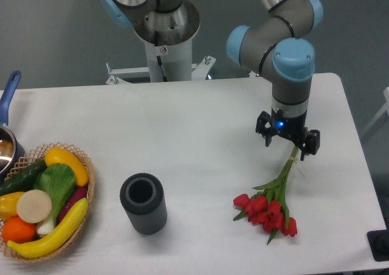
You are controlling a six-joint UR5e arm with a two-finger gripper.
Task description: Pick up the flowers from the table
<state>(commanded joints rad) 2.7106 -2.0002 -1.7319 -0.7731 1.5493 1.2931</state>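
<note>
The flowers [270,209], a bunch of red tulips with green stems and leaves, lie at the right front of the white table [200,123]. The heads point toward the front edge and the tied stem end points back and right. My gripper [292,150] stands upright right over that stem end, and the stems run up under it. The fingers are wide open, so they are not closed on the stems, and the bunch is on the table.
A dark grey ribbed cylinder [143,203] stands upright at the front centre. A wicker basket [90,193] of toy fruit and vegetables sits at the front left. A pot with a blue handle [8,95] is at the left edge.
</note>
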